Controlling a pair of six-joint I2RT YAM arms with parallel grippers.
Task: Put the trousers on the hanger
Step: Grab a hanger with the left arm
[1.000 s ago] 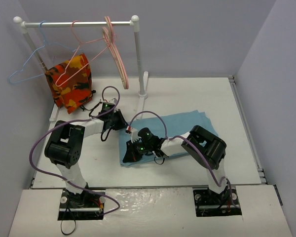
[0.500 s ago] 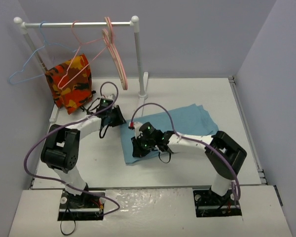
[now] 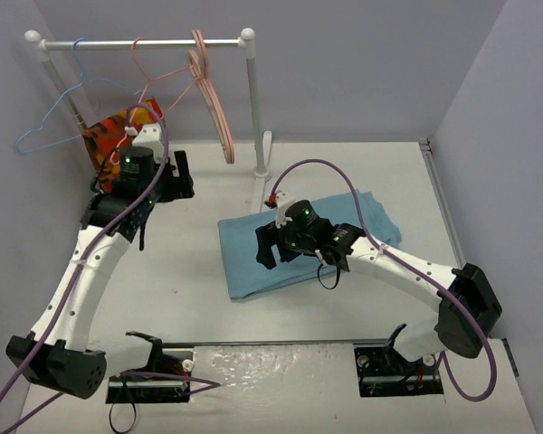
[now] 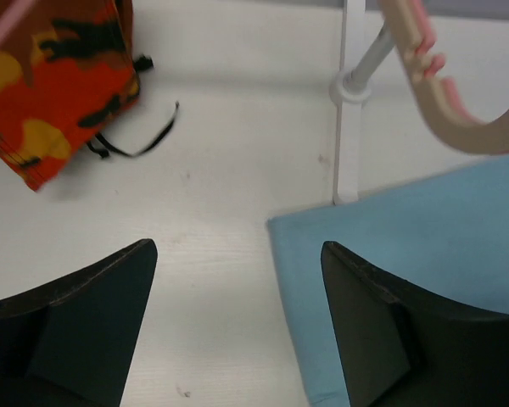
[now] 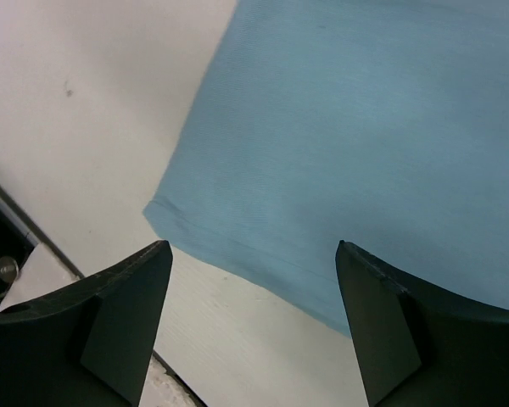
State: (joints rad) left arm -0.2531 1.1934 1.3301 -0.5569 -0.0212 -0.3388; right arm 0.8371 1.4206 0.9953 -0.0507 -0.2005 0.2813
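1. The trousers [image 3: 249,262] lie flat on the white bench [image 3: 163,271], spread from the middle towards the right, folded into a rough rectangle.
2. Nothing grips them; they are well apart from the rail [image 3: 145,42] at the back.
3. The hanger [image 3: 163,80] hangs by its hook from that rail, left of the middle, with nothing on it.
4. The right hand [image 3: 266,246] hovers over the left part of the trousers with its fingers spread wide and nothing between them.
5. From the right wrist, the right hand [image 5: 253,246] frames the near corner of the blue fabric [image 5: 365,127] and bare bench beyond it.
6. The left hand [image 3: 181,174] is raised at the back left, also spread open and holding nothing.
7. From the left wrist, the left hand [image 4: 236,250] looks down on bare bench, with the trousers' edge [image 4: 424,246] to one side.
8. An orange, red and yellow patterned cloth [image 3: 104,140] hangs just behind the left arm.
9. A thick pink and beige hanger [image 3: 219,117] dangles near the rack's white post [image 3: 253,99].
10. A blue wire hanger [image 3: 45,127] hangs at the rail's far left.
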